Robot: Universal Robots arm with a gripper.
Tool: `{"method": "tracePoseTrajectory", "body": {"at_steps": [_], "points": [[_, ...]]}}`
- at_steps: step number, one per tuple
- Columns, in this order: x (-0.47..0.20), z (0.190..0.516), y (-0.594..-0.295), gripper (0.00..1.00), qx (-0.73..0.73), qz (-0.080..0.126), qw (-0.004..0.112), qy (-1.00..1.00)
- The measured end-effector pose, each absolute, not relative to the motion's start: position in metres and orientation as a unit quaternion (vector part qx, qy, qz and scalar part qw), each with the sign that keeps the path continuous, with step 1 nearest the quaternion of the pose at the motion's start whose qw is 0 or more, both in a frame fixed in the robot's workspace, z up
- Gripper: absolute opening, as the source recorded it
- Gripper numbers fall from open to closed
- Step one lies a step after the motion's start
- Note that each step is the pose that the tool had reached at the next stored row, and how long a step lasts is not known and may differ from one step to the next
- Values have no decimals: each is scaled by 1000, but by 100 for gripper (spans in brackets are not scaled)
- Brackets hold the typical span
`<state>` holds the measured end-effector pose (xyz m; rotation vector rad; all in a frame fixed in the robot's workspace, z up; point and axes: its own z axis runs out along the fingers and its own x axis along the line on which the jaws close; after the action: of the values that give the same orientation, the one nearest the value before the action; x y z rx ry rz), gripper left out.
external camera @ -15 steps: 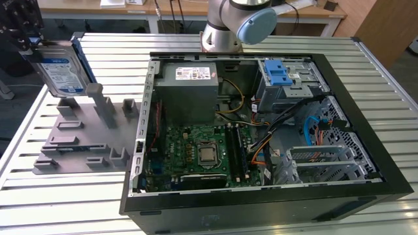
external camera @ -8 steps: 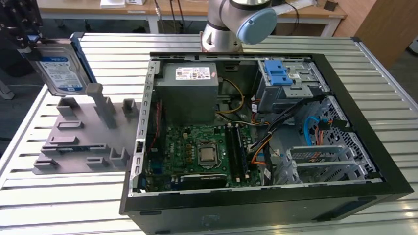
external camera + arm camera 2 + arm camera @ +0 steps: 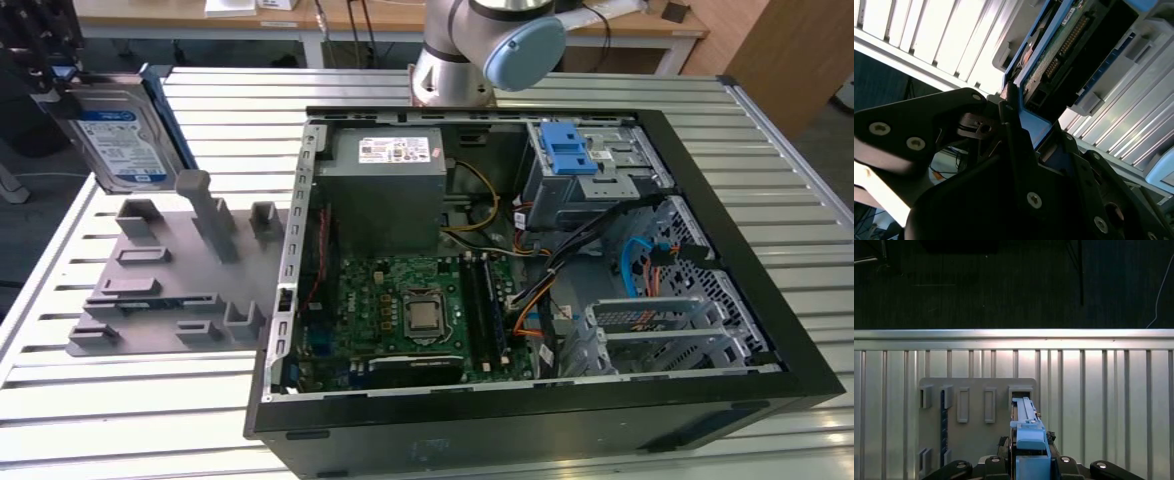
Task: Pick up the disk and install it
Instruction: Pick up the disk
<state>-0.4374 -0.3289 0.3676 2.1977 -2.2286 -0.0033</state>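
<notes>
— Blue plastic around silver metal: the disk [image 3: 120, 140] stands on edge at the exterior view's left, label facing out, up over the grey fixture plate [image 3: 160, 290].

— And the gripper [image 3: 60, 82]?

— Clamped on it from above. In the second wrist view the black fingers [image 3: 1014, 135] pinch the blue frame, drawn in narrow, with nothing else between them.

— How will it handle?

— I'd call it stiff and dense for its size, with no flex, but touchy about knocks. The frame edges are the place to hold, clear of the connector end and the circuit board. Smooth plastic could slip under a light pinch.

— Arm pose?

— The arm's base [image 3: 474, 50] sits behind the open computer case [image 3: 534, 420]. The wrist is out over the plate and points straight down, so the first wrist view looks along the disk's edge onto the plate's slots. The cage with the blue latch [image 3: 577, 160] is well apart.
</notes>
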Motion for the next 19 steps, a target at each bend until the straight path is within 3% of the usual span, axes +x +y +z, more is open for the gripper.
{"method": "tracePoseTrajectory", "body": {"at_steps": [19], "points": [[-437,384,-329,36,702,-1,6,-712]]}}
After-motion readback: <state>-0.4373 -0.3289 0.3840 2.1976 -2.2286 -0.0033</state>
